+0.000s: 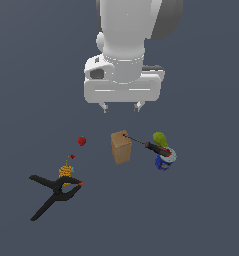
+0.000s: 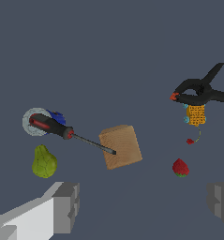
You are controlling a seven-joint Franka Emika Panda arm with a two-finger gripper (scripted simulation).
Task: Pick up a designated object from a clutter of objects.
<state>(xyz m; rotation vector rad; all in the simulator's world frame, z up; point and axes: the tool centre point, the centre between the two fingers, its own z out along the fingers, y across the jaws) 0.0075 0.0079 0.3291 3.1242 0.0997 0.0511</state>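
The screwdriver [image 1: 147, 145] has a black handle with red and a thin dark shaft. Its handle rests on the blue can [image 1: 165, 160] and its tip touches the top of the brown box [image 1: 121, 146]. It also shows in the wrist view [image 2: 62, 130], bridging the can [image 2: 37, 121] and the box [image 2: 121, 146]. My gripper [image 1: 122, 107] hangs open and empty well above the box. Its fingers [image 2: 66, 206] frame the wrist view's edge.
A green pear [image 1: 159, 138] lies beside the can. A red strawberry [image 1: 82, 141] sits at the exterior view's left of the box. A black spring clamp [image 1: 53, 192] with orange tips lies further left, next to a small orange object [image 1: 65, 172].
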